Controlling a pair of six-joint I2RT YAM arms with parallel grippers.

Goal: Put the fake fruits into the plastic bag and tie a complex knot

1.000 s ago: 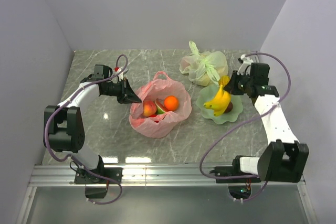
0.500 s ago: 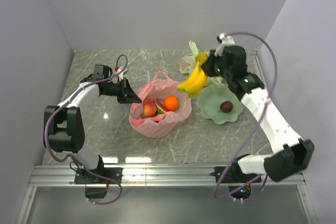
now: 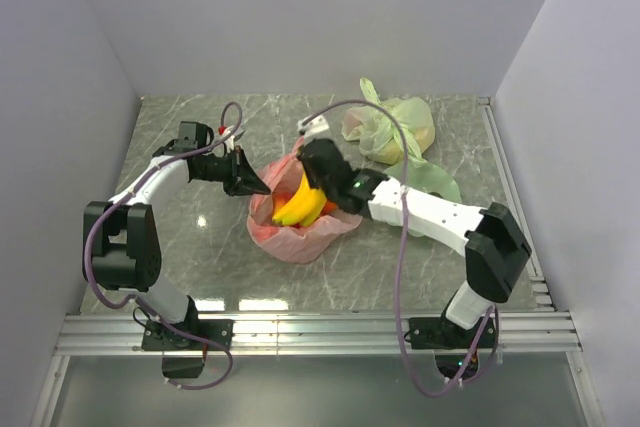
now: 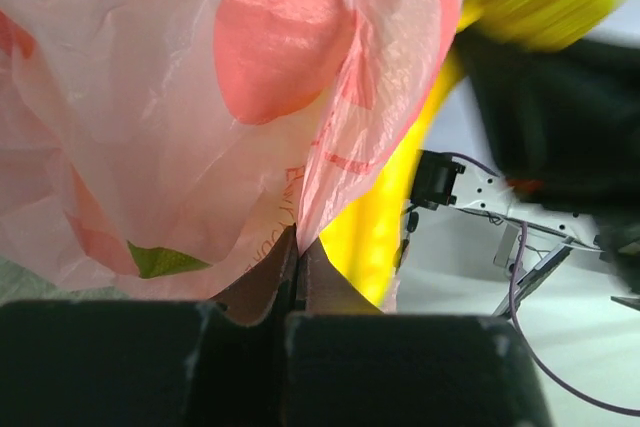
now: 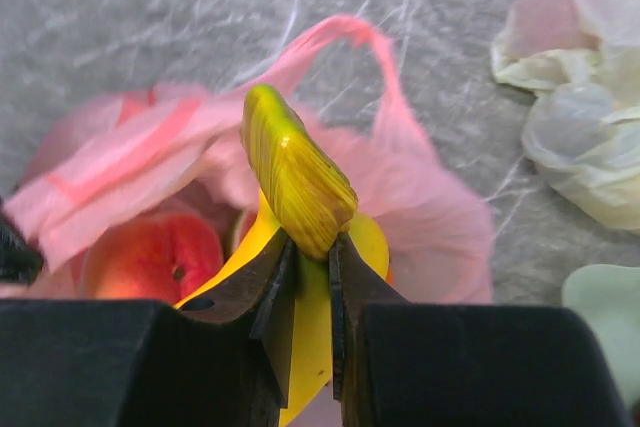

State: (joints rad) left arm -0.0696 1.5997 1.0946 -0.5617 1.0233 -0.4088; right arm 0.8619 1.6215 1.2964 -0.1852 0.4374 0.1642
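A grey veined marble tabletop [image 3: 400, 267] is boxed in by plain pale lilac walls [image 3: 300, 17], with an aluminium rail [image 3: 320, 325] along its near edge. Mid-table lies the crinkly translucent pink plastic bag [image 3: 290, 237]. The left gripper [image 4: 297, 247] is closed, pinching the bag's rim. The right gripper [image 5: 308, 247] is clamped on the stem of the glossy yellow plastic bananas [image 3: 303, 205], which are at the bag's mouth. A knotted pale green plastic bag [image 3: 395, 127] lies near the back wall.
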